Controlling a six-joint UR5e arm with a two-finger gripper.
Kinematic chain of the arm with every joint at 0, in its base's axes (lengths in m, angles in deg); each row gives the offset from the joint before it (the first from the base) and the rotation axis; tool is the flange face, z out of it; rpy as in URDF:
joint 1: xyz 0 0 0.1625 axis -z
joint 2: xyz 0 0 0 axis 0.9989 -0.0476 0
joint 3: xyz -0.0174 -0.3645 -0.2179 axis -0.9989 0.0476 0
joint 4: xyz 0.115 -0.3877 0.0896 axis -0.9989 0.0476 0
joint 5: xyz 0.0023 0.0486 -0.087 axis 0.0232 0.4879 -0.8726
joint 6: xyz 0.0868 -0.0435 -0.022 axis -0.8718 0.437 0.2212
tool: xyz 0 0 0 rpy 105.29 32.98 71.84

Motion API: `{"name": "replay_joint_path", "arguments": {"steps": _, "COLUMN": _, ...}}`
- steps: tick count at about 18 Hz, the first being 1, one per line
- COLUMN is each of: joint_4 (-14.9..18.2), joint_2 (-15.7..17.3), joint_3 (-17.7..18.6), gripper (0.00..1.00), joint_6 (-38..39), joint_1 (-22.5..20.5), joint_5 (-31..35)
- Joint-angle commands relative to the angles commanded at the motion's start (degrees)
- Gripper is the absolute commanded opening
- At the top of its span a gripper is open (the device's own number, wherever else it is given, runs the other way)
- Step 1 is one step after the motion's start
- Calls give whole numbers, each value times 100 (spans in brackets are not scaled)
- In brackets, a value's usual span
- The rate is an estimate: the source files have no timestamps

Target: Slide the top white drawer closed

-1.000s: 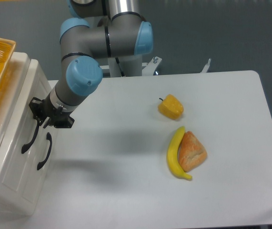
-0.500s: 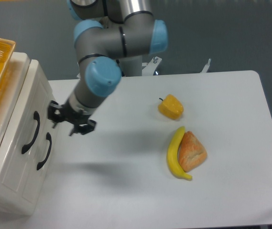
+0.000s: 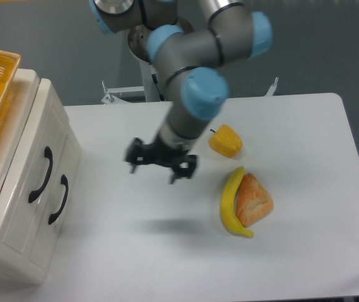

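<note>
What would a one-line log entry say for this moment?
top white drawer: closed | gripper: open, empty, above table, clear of cabinet | task: looks done

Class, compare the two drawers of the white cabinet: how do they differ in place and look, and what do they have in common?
The top white drawer sits above, its handle further left in the camera view; the lower drawer sits beneath, its handle lower and further right. The top drawer lies under the cabinet's top edge; the lower drawer reaches toward the base. Both are glossy white, shut flush, each with one curved dark handle.
</note>
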Motion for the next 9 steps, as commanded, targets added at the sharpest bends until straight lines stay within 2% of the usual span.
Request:
{"name": "replay_joint_path", "arguments": {"steps": 1, "joint_4": -106, "joint_2": -18, "joint_3": -17, "gripper": 100, "joint_6": -299, "joint_1": -89, "joint_5": 271}}
{"name": "replay_joint_path", "arguments": {"steps": 5, "joint_4": -133, "joint_2": -351, "joint_3": -219, "gripper": 100, "joint_6": -1231, "joint_1": -203, "joint_5": 1300}}
{"name": "replay_joint_path", "arguments": {"steps": 9, "joint_4": -142, "joint_2": -624, "joint_3": -343, "gripper": 100, "joint_6": -2346, "joint_1": -581, "joint_5": 1443}}
